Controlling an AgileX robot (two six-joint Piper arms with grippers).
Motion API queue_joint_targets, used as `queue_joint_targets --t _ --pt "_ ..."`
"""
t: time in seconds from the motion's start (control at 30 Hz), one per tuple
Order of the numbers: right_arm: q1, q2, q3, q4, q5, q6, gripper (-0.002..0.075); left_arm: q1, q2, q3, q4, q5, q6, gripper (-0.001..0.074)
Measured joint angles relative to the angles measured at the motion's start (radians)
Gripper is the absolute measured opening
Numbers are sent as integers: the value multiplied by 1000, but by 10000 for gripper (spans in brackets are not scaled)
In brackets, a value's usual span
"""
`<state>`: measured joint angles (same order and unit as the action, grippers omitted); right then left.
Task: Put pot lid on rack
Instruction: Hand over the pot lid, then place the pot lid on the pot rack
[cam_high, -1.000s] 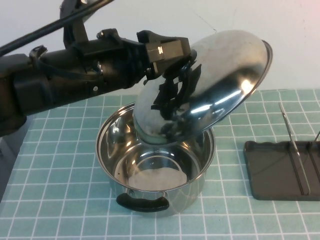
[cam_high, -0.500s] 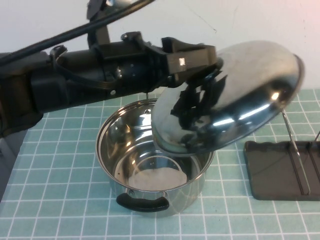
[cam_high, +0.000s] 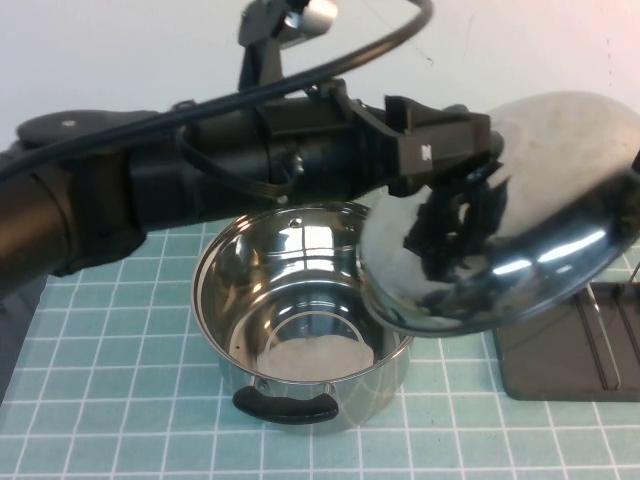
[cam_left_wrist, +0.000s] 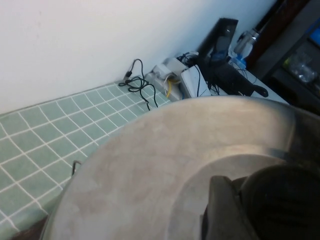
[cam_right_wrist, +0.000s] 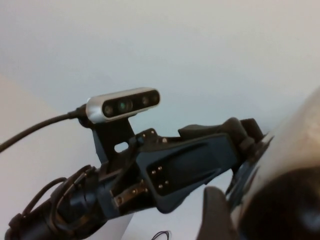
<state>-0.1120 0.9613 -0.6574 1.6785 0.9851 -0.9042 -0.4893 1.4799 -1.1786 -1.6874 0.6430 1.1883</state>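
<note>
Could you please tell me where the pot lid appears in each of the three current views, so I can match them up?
High view: the pot lid hangs tilted at right, held by the left tool, between the pot and the rack.
Left wrist view: lid fills the lower frame.
Right wrist view: lid edge at the right border.
Shared landmark: the left tool.
The right tool is partly in view.

Shiny steel pot lid (cam_high: 520, 220), dark grey rack (cam_high: 560, 360), green-checked mat (cam_high: 120, 400).
</note>
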Motion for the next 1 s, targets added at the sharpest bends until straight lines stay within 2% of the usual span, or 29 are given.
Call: queue_joint_targets --t 0.17,0.3,0.37,0.4,0.57,0.63,0.73,0.83,0.93,1.0 --pt "0 17 0 -7 -7 2 384 -62 38 -11 -26 0 41 330" --pt "-1 21 0 -9 -24 -45 236 -91 58 -20 -23 9 107 330" --pt "-2 21 0 -2 -22 -86 137 -95 67 -20 -7 14 148 330" --pt "-2 21 0 4 -9 -103 115 -96 72 -20 -1 16 163 329" --pt "-2 21 0 6 12 -220 106 -97 76 -20 3 18 245 333" --pt "0 21 0 2 8 -259 106 -97 76 -20 3 2 260 386" --pt "0 21 0 -3 -32 -325 106 -87 70 -20 3 -25 270 516" --pt "0 21 0 -3 -57 -383 106 -54 53 -20 7 -32 269 564" --pt "0 21 0 -14 -96 -430 106 -4 13 -20 78 -35 232 536" --pt "0 21 0 -56 -136 -449 106 33 -26 -20 171 -35 169 438"
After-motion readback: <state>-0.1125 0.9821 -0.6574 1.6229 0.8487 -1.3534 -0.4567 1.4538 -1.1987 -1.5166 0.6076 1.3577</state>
